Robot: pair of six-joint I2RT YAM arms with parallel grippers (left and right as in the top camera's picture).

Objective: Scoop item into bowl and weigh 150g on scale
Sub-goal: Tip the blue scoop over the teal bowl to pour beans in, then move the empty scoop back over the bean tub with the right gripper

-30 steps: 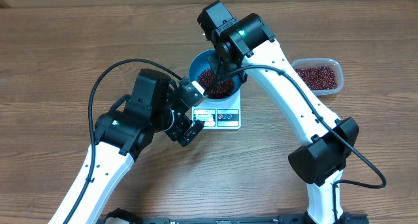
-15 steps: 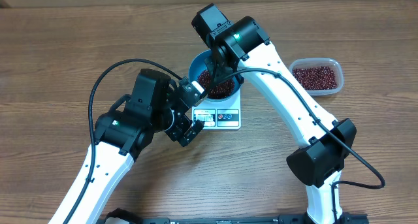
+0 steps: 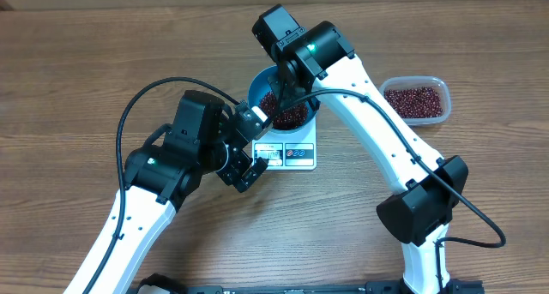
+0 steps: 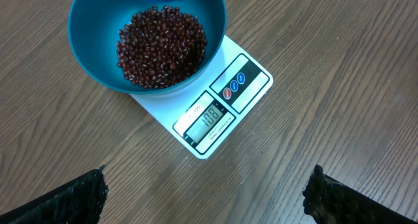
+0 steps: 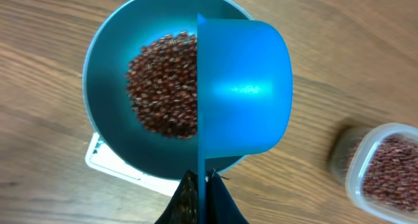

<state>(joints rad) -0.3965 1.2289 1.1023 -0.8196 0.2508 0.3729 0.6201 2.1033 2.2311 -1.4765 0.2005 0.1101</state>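
Wood table (image 3: 86, 71) — over the bowl (image 5: 104, 87) my right gripper (image 5: 199, 199) pinches the scoop (image 5: 245, 87), left gripper (image 4: 206, 198) gapes empty; heaped refills risk overshoot.

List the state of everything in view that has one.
bowl: on the scale, part full of beans
scale: on, display reads 108
scoop: tipped sideways over bowl
tub: open, beans inside
left gripper: open, empty
right gripper: shut on scoop
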